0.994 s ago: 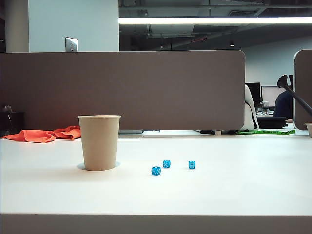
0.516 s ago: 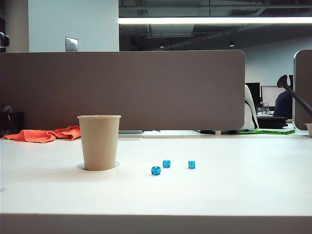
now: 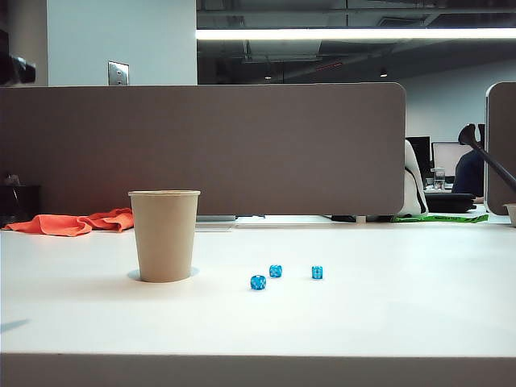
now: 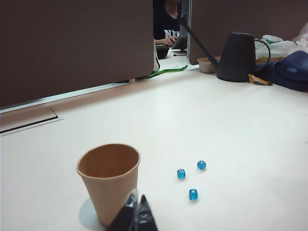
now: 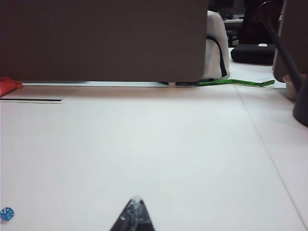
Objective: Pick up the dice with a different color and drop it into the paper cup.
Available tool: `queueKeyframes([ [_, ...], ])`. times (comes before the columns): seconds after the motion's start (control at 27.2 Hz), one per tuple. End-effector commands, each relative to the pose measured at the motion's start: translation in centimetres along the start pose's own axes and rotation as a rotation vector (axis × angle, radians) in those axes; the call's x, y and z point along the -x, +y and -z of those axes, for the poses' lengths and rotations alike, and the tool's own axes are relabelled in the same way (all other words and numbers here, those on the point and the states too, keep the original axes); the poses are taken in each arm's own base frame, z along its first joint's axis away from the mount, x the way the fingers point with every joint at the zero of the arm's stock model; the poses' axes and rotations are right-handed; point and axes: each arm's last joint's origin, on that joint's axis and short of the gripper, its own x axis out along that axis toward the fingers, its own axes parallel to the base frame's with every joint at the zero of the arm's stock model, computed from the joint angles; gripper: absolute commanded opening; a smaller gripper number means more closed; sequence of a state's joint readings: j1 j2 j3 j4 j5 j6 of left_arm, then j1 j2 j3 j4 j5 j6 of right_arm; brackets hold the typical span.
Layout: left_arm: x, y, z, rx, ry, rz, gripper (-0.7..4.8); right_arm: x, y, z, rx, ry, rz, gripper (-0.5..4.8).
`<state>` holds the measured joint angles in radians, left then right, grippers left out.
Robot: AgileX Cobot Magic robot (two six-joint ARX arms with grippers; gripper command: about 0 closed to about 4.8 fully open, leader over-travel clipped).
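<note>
The tan paper cup (image 3: 164,236) stands upright on the white table, left of centre. To its right lie three blue dice (image 3: 258,282), (image 3: 276,271), (image 3: 318,272). The dice with a different color shows in no view. In the left wrist view my left gripper (image 4: 137,199) hangs shut and empty, just in front of the paper cup (image 4: 109,180), with the blue dice (image 4: 181,173) beyond. A dark part of the left arm (image 3: 14,68) shows at the exterior view's upper left edge. My right gripper (image 5: 136,199) is shut and empty above bare table, one blue die (image 5: 6,213) off to its side.
A grey partition (image 3: 201,145) closes off the table's far side. An orange cloth (image 3: 72,222) lies at the back left. A black watering can (image 4: 236,57) and a green strip (image 5: 231,83) sit at the back right.
A dark part of the left arm has come into the exterior view at the upper left edge. A faint shadow has appeared at the table's front left. Cup and dice have not moved.
</note>
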<state>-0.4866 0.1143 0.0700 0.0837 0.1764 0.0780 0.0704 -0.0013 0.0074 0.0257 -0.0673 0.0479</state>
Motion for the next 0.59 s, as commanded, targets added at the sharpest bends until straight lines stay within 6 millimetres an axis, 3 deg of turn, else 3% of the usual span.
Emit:
queueKeyframes([
  [0.04,-0.1,-0.1,1.0,0.005,0.025,0.030,-0.06,0.0,0.1,-0.1,-0.003,-0.015,-0.010,-0.02],
  [0.18,-0.2,-0.4,2.3,0.016,0.067,0.078,-0.06,0.0,0.0,-0.1,-0.002,-0.014,-0.009,-0.02],
  [0.59,-0.2,-0.1,2.5,0.015,0.094,-0.010,-0.06,0.0,0.0,0.3,-0.006,0.031,-0.008,-0.02],
])
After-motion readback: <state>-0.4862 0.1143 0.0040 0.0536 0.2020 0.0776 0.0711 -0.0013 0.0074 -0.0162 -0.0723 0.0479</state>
